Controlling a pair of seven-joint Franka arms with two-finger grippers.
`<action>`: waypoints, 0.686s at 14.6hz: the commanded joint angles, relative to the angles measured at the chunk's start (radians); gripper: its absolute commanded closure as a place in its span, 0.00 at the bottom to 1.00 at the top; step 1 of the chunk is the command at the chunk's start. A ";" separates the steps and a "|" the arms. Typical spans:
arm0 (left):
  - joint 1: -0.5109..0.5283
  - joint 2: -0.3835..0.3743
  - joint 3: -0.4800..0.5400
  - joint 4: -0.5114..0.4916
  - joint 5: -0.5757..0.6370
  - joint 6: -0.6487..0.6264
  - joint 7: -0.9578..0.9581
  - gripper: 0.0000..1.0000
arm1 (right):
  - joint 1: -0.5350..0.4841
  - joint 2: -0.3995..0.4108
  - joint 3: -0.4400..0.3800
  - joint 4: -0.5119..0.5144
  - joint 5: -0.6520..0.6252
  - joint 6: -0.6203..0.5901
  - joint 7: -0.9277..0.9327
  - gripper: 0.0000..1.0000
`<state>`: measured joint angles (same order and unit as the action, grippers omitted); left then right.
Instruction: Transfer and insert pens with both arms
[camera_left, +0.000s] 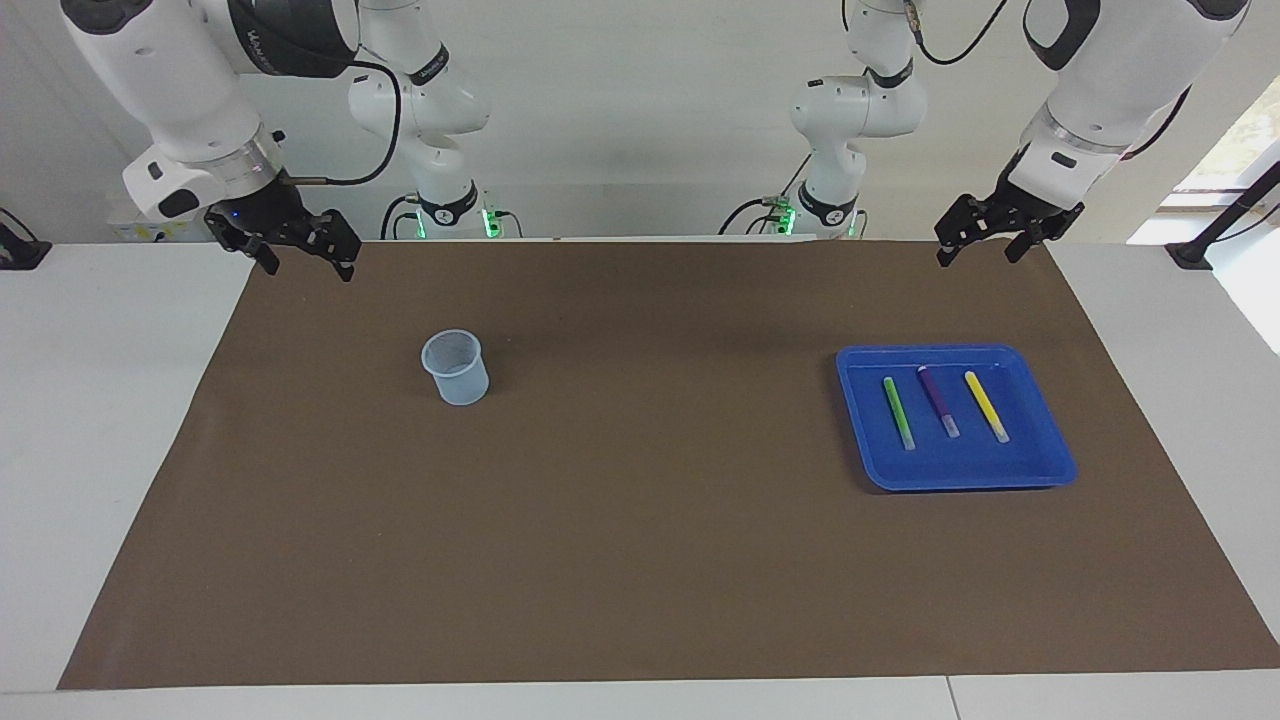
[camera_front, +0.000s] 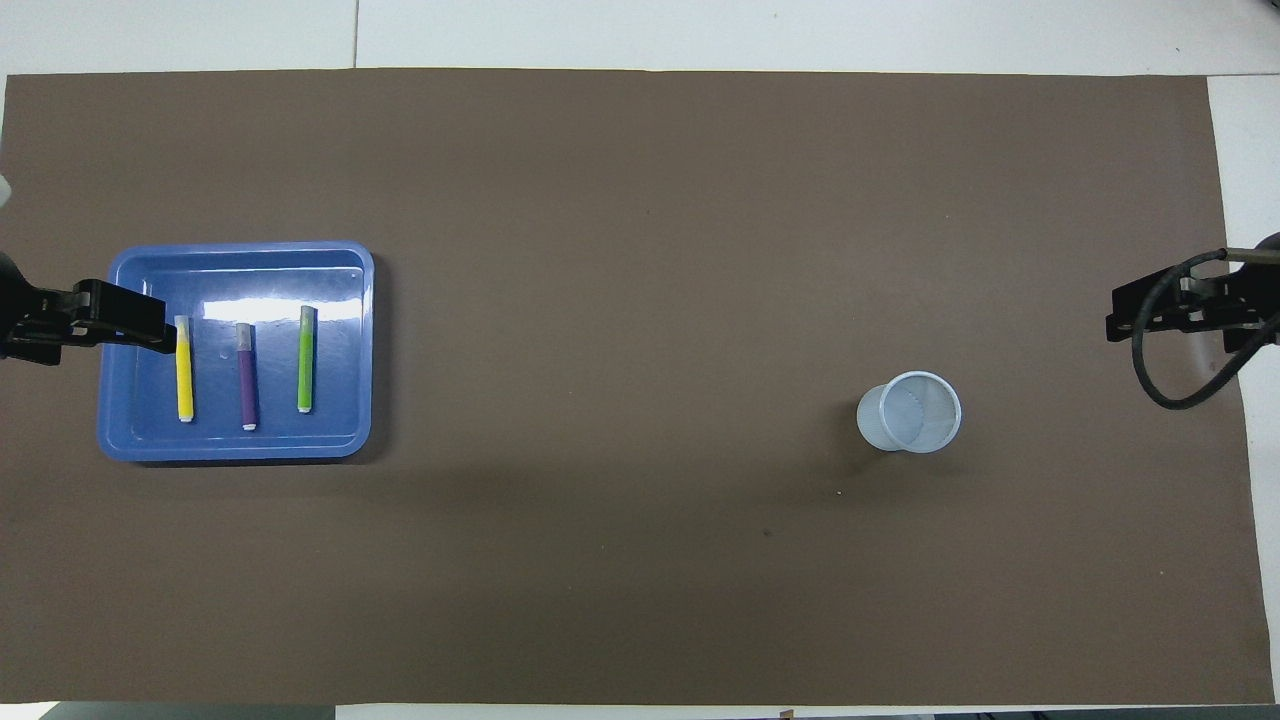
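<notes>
Three pens lie side by side in a blue tray (camera_left: 960, 351) (camera_front: 240, 248) toward the left arm's end of the table: green (camera_left: 898, 412) (camera_front: 306, 359), purple (camera_left: 938, 400) (camera_front: 246, 376) and yellow (camera_left: 986, 406) (camera_front: 184, 368). Each has a pale cap end. My left gripper (camera_left: 980, 256) (camera_front: 90, 330) hangs open and empty in the air above the tray. My right gripper (camera_left: 308, 266) (camera_front: 1180, 310) also hangs open and empty, over the mat at the right arm's end. A pale blue cup (camera_left: 456, 367) (camera_front: 909, 412) stands upright, apart from it.
A brown mat (camera_left: 640, 560) (camera_front: 640, 200) covers most of the white table (camera_left: 90, 400). My two white arms with green-lit bases (camera_left: 450, 215) (camera_left: 820, 215) stand at the robots' edge. A black cable (camera_front: 1170, 390) loops by the right gripper.
</notes>
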<state>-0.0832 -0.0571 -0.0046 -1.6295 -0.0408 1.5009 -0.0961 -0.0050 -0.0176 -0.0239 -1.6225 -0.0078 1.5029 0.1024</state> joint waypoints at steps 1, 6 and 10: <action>0.017 0.006 0.002 0.014 -0.001 0.015 -0.002 0.00 | -0.010 -0.016 0.005 -0.014 -0.001 -0.006 -0.013 0.00; 0.014 0.014 0.002 0.019 -0.005 0.018 -0.007 0.00 | -0.010 -0.016 0.005 -0.014 -0.001 -0.006 -0.013 0.00; 0.019 0.013 0.002 0.016 -0.007 0.019 -0.004 0.00 | -0.010 -0.016 0.005 -0.014 -0.001 -0.006 -0.013 0.00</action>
<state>-0.0716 -0.0522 -0.0031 -1.6295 -0.0408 1.5152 -0.0961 -0.0050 -0.0176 -0.0239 -1.6225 -0.0078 1.5029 0.1024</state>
